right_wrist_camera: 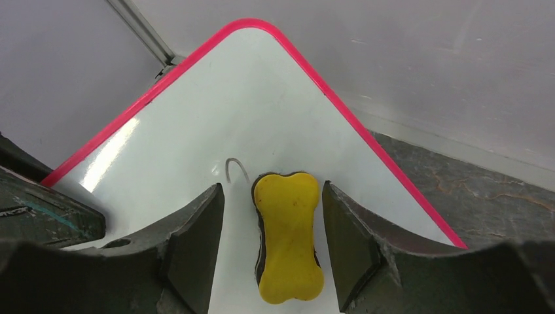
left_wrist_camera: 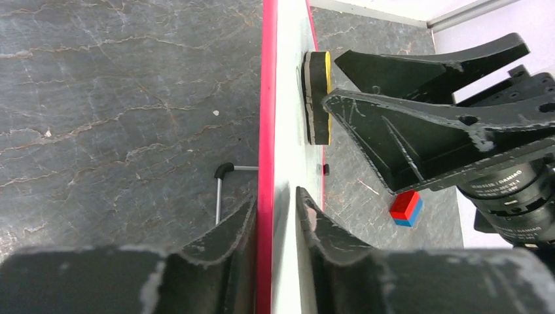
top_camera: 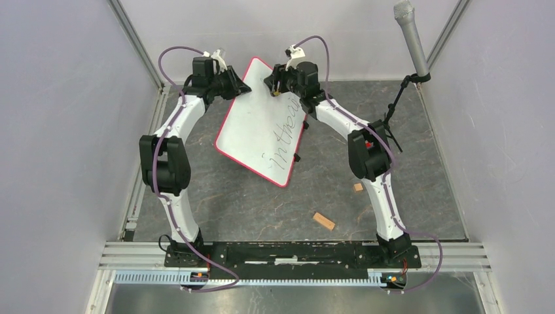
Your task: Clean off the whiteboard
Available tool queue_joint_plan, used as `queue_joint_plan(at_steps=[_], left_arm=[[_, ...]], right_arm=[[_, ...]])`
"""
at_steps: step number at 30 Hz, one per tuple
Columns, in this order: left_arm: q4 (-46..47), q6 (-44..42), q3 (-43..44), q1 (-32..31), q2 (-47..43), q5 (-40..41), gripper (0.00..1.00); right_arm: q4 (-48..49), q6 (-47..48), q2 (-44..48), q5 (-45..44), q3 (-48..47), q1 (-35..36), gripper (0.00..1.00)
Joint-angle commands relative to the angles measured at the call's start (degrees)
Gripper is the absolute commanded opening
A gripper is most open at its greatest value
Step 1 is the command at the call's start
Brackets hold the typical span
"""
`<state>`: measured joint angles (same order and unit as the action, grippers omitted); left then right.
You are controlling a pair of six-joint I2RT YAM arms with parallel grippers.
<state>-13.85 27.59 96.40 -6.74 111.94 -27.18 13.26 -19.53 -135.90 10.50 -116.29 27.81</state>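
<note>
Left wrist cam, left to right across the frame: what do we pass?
bent metal rod → whiteboard, seen edge-on → yellow and black eraser → red and blue block

The white-shelled, black-jointed left arm (top_camera: 180, 118) and its twin, the right arm (top_camera: 337, 116), each carry a thin purple cable (top_camera: 161, 65) that runs down to flat black base plates (top_camera: 183, 252). The black left gripper (left_wrist_camera: 275, 196) and black right gripper (right_wrist_camera: 271, 188) have matte wedge-shaped fingers (right_wrist_camera: 190, 248), scuffed pale along the edges (screw holes dot the right pair). Small white lettering rings the right wrist's black cylindrical motor (left_wrist_camera: 507, 186).
</note>
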Motion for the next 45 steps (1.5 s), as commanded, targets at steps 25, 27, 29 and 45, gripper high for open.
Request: queue_joint_plan(at_steps=[25, 27, 29, 45], left_arm=[[5.2, -11.0, -1.0, 0.3, -2.2, -6.1, 0.02], [6.3, -11.4, -1.9, 0.2, -3.0, -6.8, 0.02], [7.1, -12.0, -2.5, 0.2, -3.8, -7.2, 0.02], [7.7, -12.7, -5.0, 0.0, -5.2, -5.6, 0.02]], right_arm=[[2.1, 1.7, -1.6, -0.6, -1.0, 0.9, 0.50], [2.8, 2.1, -1.4, -0.3, -1.6, 1.7, 0.49], [3.7, 3.0, -1.1, -0.8, -2.2, 2.8, 0.49], [1.7, 2.5, -6.3, -7.2, -8.7, 2.7, 0.47]])
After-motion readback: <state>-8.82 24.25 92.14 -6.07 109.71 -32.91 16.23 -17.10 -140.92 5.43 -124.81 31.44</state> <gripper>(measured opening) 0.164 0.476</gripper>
